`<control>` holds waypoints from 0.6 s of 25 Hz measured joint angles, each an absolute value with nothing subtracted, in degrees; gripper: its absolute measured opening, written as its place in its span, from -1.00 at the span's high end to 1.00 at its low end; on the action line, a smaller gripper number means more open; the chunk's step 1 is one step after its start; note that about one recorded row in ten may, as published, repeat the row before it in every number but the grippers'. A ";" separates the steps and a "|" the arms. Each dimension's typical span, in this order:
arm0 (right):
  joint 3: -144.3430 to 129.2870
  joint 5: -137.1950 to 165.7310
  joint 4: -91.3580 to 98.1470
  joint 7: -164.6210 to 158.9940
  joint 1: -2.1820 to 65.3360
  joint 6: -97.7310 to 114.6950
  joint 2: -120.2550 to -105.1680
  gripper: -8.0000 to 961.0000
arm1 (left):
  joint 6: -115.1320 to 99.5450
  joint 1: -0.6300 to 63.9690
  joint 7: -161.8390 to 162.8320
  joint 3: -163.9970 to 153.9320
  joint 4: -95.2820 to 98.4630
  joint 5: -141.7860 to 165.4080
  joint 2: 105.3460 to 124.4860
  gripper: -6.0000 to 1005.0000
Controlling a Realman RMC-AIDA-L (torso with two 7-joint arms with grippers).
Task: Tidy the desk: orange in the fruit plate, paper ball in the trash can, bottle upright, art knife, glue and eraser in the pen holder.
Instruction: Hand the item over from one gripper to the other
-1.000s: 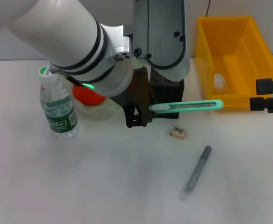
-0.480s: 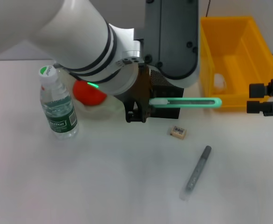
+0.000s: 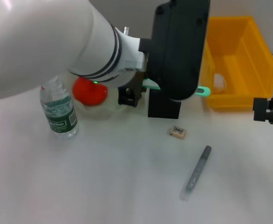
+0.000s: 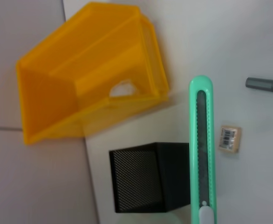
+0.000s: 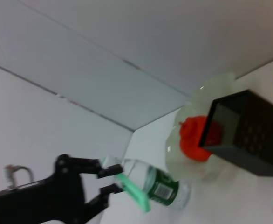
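Above pen holder (image 3: 164, 108): left fingers (image 5: 109, 188) clamp art knife (image 4: 201, 149); right gripper (image 3: 269, 110) parked, fingers' state unclear.

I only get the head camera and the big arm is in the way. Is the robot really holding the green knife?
Observer: Yes. The right wrist view shows the left gripper pinching one end of the art knife.
Operator: Is it in the black cup?
Observer: Not yet. In the left wrist view the knife's length crosses outside the pen holder.
Operator: And the right gripper by the yellow bin?
Observer: Its camera faces the orange, sitting in the fruit plate.
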State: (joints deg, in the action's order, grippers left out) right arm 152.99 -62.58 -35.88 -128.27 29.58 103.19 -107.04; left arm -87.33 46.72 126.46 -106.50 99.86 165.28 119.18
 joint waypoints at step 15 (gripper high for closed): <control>153.12 -63.14 -35.86 -125.44 28.18 99.10 -107.59 -0.50 | -81.04 50.58 119.07 -107.75 97.88 165.64 118.29 0.60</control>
State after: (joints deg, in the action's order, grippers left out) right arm 153.12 -63.14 -35.86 -125.44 28.18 99.10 -107.59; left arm -81.04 50.58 119.07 -107.75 97.88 165.64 118.29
